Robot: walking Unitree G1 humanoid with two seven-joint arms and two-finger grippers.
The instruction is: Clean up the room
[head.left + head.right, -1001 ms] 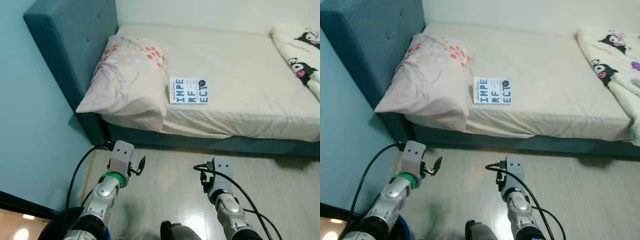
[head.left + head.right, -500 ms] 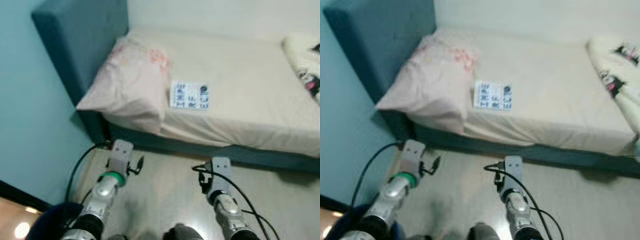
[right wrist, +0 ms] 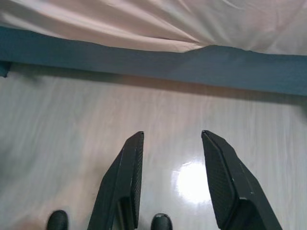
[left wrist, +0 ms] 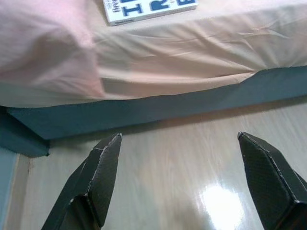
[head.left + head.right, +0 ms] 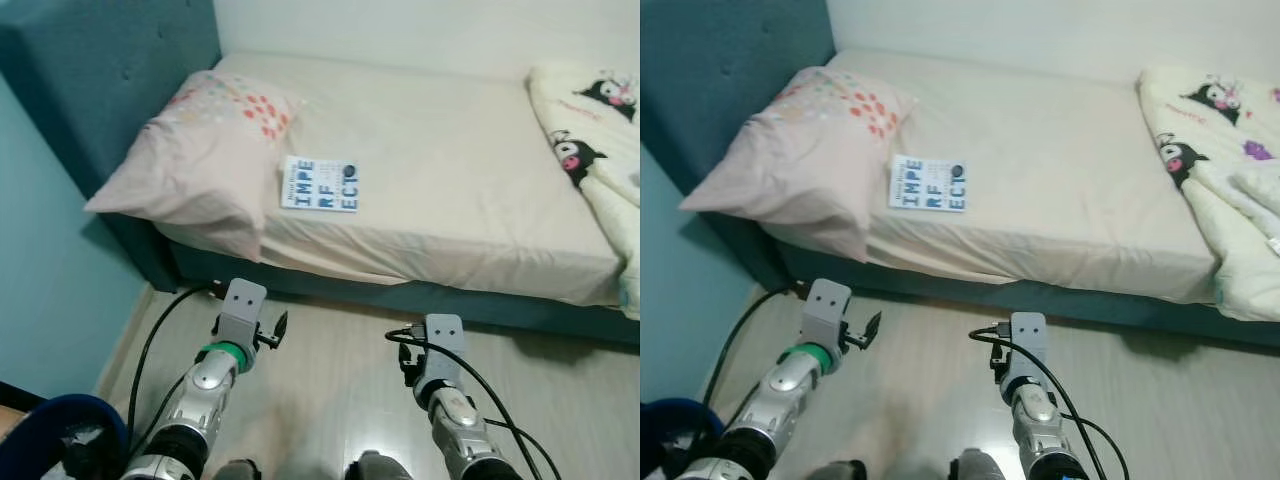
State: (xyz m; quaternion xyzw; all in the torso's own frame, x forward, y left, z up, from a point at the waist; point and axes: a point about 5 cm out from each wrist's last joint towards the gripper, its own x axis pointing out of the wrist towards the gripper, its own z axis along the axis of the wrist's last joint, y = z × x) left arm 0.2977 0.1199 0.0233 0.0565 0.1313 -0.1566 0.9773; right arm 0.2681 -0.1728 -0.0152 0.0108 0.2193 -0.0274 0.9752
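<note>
A white book point(image 5: 320, 184) with blue letters lies flat on the cream sheet of the bed point(image 5: 450, 170), just beside a pink pillow point(image 5: 190, 150) with coloured dots. The book's edge point(image 4: 144, 9) also shows in the left wrist view. A white blanket point(image 5: 590, 130) with black cartoon figures is bunched at the bed's right end. Both arms are held low over the wooden floor point(image 5: 330, 380), in front of the bed's teal base. My left gripper point(image 4: 178, 136) is open wide with nothing in it. My right gripper point(image 3: 172, 134) is open with a narrower gap, also holding nothing.
A teal padded headboard point(image 5: 110, 60) stands at the left against a blue-green wall point(image 5: 40, 250). A dark blue rounded object point(image 5: 50, 440) sits at the lower left by my left arm. Black cables trail from both wrists. Bare floor runs along the bedside.
The whole picture has shifted, so the camera has moved: bed, pillow and book sit further left and more blanket shows. Both arms hold the same pose.
</note>
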